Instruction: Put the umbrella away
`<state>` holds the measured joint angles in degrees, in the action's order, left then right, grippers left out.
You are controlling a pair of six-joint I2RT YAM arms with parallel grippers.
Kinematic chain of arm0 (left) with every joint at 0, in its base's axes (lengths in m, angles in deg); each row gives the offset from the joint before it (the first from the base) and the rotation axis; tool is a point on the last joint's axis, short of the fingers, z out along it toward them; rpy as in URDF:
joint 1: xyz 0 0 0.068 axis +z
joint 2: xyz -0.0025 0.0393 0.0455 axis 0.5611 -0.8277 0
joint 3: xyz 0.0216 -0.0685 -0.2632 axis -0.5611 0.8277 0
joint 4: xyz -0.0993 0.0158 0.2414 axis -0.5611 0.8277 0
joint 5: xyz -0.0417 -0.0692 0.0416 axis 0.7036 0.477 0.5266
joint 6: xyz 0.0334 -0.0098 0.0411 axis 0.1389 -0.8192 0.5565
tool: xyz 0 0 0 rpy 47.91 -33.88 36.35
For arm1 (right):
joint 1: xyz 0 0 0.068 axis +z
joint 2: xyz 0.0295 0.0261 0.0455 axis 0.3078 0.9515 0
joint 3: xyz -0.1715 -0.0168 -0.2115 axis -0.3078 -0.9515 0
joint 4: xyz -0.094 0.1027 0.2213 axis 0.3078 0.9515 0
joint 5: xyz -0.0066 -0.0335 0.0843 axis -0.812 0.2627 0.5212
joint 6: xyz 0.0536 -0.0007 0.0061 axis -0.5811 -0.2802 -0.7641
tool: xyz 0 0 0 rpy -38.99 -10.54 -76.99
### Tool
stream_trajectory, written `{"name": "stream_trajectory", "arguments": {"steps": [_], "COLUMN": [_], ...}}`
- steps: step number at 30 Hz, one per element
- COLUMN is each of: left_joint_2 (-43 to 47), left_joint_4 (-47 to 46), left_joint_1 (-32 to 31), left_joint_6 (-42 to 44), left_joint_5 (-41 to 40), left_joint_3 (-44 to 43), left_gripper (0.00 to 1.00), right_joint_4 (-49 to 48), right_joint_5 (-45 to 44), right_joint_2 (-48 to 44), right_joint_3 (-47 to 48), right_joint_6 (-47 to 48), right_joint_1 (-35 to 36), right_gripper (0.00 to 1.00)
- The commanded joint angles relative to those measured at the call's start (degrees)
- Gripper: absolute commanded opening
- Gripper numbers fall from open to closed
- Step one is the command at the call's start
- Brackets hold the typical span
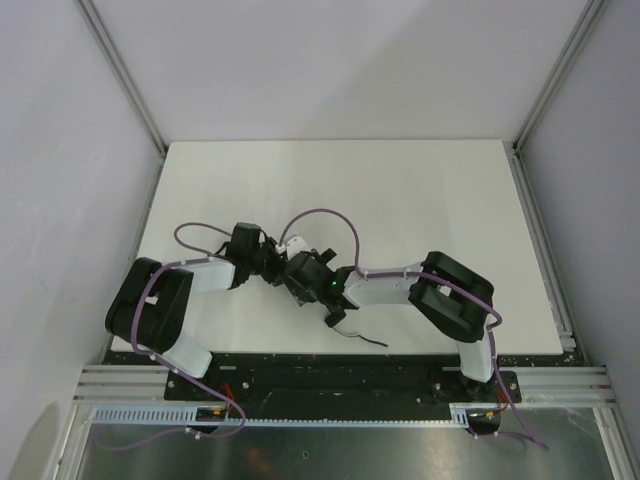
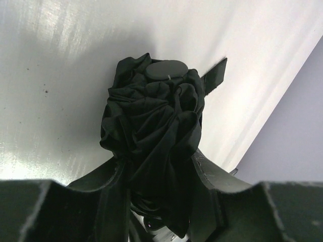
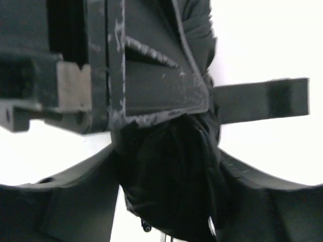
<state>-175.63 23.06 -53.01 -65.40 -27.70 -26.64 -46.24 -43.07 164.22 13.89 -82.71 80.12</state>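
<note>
Black fabric, crumpled into a tight bundle, is most of what shows of the umbrella (image 2: 151,126), which sits over the near half of the white surface (image 1: 420,190) where the two arms meet. The left pincer (image 2: 159,174) squeezes the bundle below its round cap (image 2: 166,69), with a flat strap (image 3: 262,98) sticking out sideways. The right pincer (image 3: 168,159) stands wide on either side of the same cloth, and I cannot tell whether it presses.

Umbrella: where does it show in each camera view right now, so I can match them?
Top external: umbrella, dark bundle just left of centre.
Left wrist: umbrella, centre frame.
Right wrist: umbrella, lower centre.
Shared landmark: flat strap tab, both wrist views.
</note>
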Motion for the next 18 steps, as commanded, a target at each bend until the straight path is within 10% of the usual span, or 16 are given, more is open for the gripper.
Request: {"name": "stream_trajectory", "arguments": {"steps": [1, 6, 18], "left_joint_2": [-2.4, -0.2, 7.2], "left_joint_4": [16.5, 16.6, 14.3], "left_joint_1": [-0.7, -0.8, 3.4], "left_joint_6": [2.6, 2.8, 9.0], "left_joint_5": [-6.5, -5.6, -4.8], "left_joint_3": [3.9, 4.3, 2.9], "left_gripper": [0.00, 0.00, 0.70], "right_joint_4": [6.2, 7.5, 0.6], "right_joint_5": [-17.7, -15.1, 25.3], "right_joint_2": [4.5, 5.7, 5.0], "right_joint_3": [3.2, 3.2, -3.4], "right_joint_6": [3.4, 4.9, 2.9], "right_joint_1": [0.8, 0.1, -10.8], "right_gripper": [0.53, 0.05, 0.00]}}
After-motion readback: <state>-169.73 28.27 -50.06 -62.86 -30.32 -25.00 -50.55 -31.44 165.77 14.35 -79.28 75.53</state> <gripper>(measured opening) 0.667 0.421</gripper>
